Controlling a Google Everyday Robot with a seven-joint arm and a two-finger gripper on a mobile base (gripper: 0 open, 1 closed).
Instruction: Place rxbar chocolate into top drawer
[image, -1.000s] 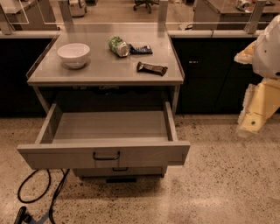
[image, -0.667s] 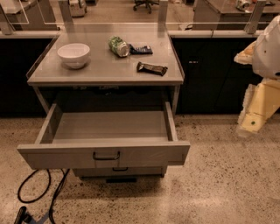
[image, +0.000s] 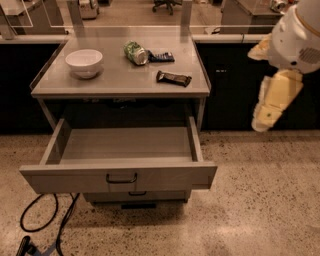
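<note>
The rxbar chocolate (image: 173, 78), a dark glossy bar, lies flat on the grey cabinet top (image: 115, 80), right of centre. Below it the top drawer (image: 120, 177) is pulled wide open; it is empty inside and has a black bar handle on its front. My arm (image: 280, 75), with white and cream links, hangs at the right edge of the view, well right of the cabinet and apart from the bar. The gripper itself is in view, with its fingers open.
A white bowl (image: 84, 62) stands at the left of the cabinet top. A green can (image: 135, 52) lies on its side beside a dark blue bar (image: 161, 56) at the back. The lower drawer (image: 135, 196) is shut. Black cables (image: 45, 225) lie on the speckled floor at lower left.
My arm at the right has shifted a little to the left and upward. The bar, the bowl, the can and the drawer have not moved.
</note>
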